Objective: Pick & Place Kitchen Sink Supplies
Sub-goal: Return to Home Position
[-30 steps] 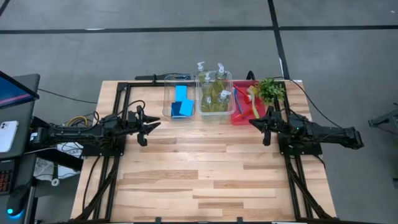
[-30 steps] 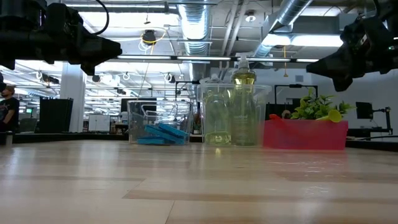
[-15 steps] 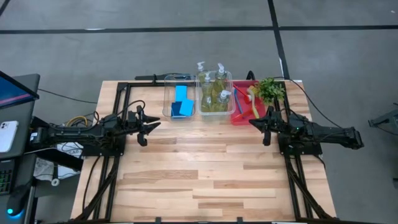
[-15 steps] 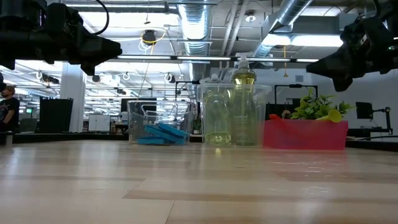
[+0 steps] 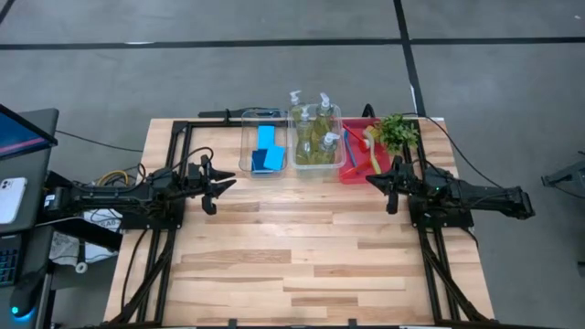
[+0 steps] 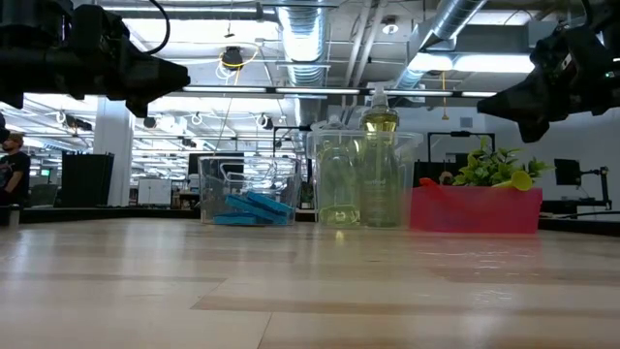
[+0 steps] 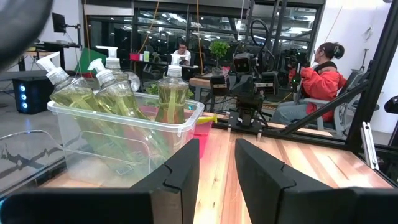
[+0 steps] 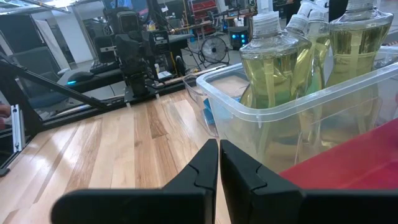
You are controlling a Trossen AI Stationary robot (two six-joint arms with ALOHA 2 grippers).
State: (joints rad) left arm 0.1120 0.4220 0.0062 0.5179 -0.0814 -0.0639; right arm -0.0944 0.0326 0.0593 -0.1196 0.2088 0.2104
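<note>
both arms hang low over the wooden worktop [image 5: 302,247], one at each side, and neither one touches any of the sink things.

the left gripper [image 5: 222,185] is by the left edge, near the front of the bins. its two fingers have a small gap between them, and nothing is in the gap. the right gripper [image 5: 373,180] is by the right edge, just in front of the red tray [image 5: 358,174]. its fingers are pressed together, and it holds nothing.

the sink things sit in a row at the far side of the worktop. the blue sponges [image 5: 267,137] lie in the clear bin on the left [image 5: 243,146]. the pump bottles [image 5: 320,142] of yellow-green soap stand close together in the clear bin in the middle [image 5: 292,146]. some stand up and some lean, as the left wrist view shows. the thin brushes [image 5: 352,151] lie in the red tray on the right, with their handles running along it. a small green plant [image 5: 398,132] sits at the far right corner of the tray.

past the worktop, in the left wrist view, a person in a red jacket [image 7: 317,68] sits in the room.
</note>
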